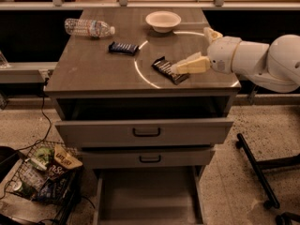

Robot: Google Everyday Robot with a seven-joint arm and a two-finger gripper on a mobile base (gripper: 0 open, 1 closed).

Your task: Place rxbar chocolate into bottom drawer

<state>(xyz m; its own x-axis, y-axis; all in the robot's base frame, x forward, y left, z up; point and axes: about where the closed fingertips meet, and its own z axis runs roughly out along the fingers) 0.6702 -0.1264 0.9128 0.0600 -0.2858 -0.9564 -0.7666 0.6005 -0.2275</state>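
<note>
The rxbar chocolate [166,69], a flat dark wrapper with pale stripes, lies on the cabinet top right of centre. My gripper [180,68] reaches in from the right on a white arm, its pale fingertips just above the bar's right end. The bottom drawer [149,199] is pulled out at the foot of the cabinet, a plain wide tray with nothing in it.
A dark blue wrapped bar [123,48], a lying water bottle [89,27] and a white bowl [163,20] are on the cabinet top [89,69]. The two upper drawers [146,132] stand slightly out. A wire basket of snacks [44,175] sits at lower left. A black stand leg [255,168] lies at right.
</note>
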